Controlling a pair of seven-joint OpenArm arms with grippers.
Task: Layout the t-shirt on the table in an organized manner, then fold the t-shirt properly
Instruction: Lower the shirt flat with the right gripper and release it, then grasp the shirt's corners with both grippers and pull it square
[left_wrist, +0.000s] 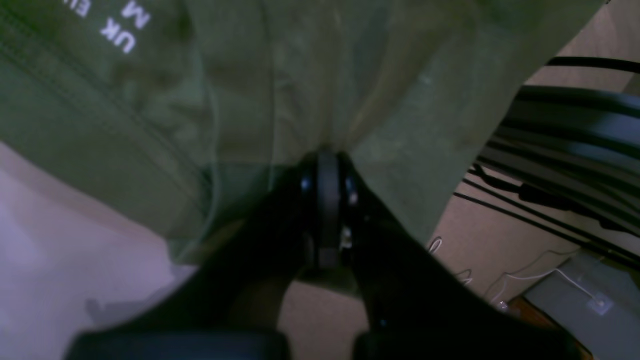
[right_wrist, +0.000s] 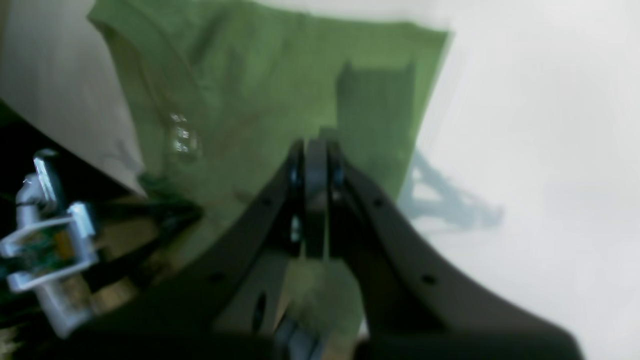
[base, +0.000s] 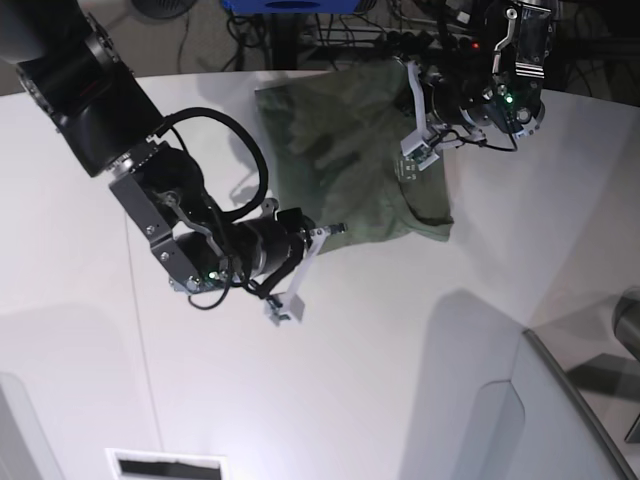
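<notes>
Both wrist views are blurred. At 9 o'clock the right hand (base: 335, 228) is shut and empty above the t-shirt (base: 345, 170). The shirt lies toward 12 o'clock on the white desk (base: 400, 330); beyond, the left hand (left_wrist: 327, 165) pinches it, cables (left_wrist: 550, 215) behind.

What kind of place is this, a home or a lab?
Probably a robotics lab: two black robot arms work a t-shirt on a large white table, with cables bundled behind it.
</notes>
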